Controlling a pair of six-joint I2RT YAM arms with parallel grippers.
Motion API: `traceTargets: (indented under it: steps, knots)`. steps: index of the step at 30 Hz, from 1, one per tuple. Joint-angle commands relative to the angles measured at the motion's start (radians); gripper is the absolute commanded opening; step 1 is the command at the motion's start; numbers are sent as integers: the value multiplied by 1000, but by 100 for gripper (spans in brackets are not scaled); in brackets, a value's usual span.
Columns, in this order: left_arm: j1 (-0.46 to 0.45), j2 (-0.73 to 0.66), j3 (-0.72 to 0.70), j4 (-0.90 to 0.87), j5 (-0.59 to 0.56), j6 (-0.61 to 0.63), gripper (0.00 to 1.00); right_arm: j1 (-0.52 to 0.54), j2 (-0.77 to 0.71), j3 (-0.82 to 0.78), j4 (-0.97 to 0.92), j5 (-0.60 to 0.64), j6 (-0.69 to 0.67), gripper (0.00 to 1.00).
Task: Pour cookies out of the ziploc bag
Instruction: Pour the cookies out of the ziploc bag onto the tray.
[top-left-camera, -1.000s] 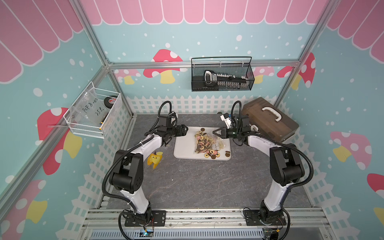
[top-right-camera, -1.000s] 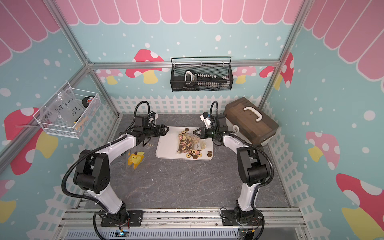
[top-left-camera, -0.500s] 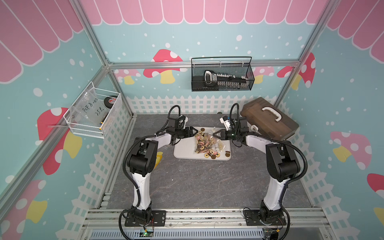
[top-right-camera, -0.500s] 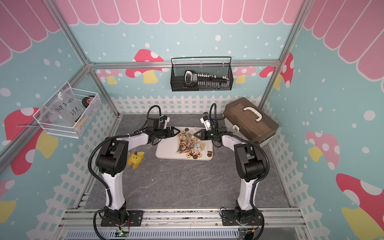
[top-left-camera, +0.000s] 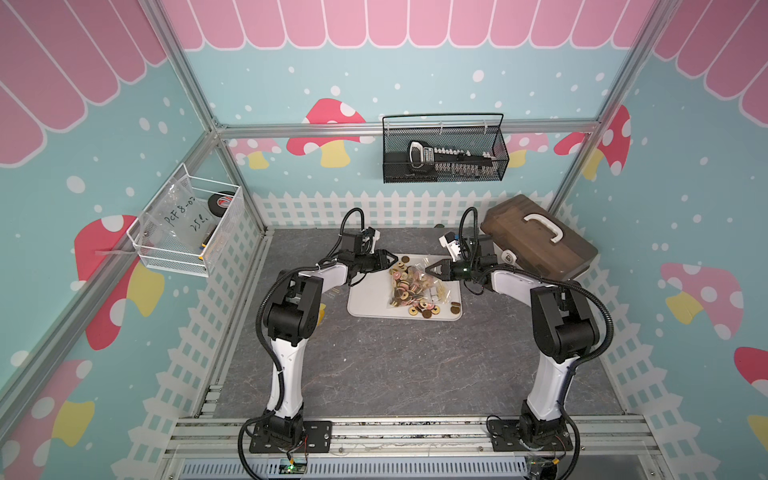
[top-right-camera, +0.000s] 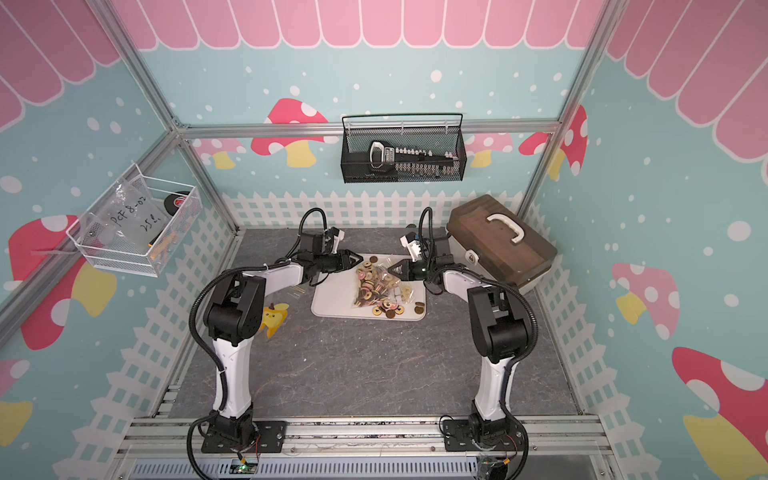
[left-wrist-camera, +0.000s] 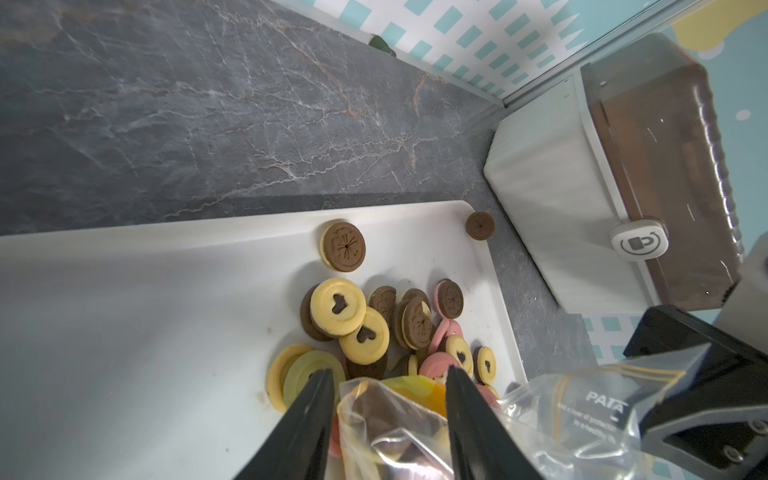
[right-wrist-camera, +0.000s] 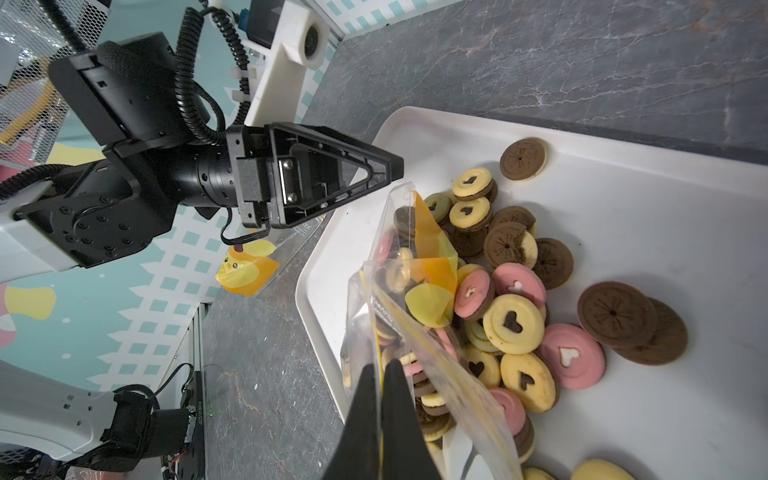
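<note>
Left gripper (left-wrist-camera: 388, 372) stands with jaws apart, straddling one corner of the bag (left-wrist-camera: 392, 419); right gripper (right-wrist-camera: 380, 365), opposite, is clamped on its other edge.

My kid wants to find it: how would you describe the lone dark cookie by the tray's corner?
Look for the white tray on the grey table, beside the brown case. At the rim facing that case, toward the far corner, lies one dark brown cookie, alone, apart from the colourful pile.
</note>
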Motion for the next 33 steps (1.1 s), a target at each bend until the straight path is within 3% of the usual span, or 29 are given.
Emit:
traceTargets:
  steps: [1, 5, 14, 28, 33]
  knots:
    - [-22, 19, 35, -47, 4, 19, 48, -4, -14, -3, 18, -9, -17, 0]
    - [-33, 20, 55, -112, -47, 62, 42, -6, -16, -8, 22, -9, -14, 0]
    - [-32, -31, -6, -79, -68, 64, 0, -5, -16, -12, 28, -11, -11, 0]
    - [-29, -355, -267, 61, -222, 76, 0, 9, -16, -56, 201, -30, 114, 0]
    - [-27, -446, -288, 54, -239, 81, 0, 23, -51, -71, 262, -16, 148, 0]
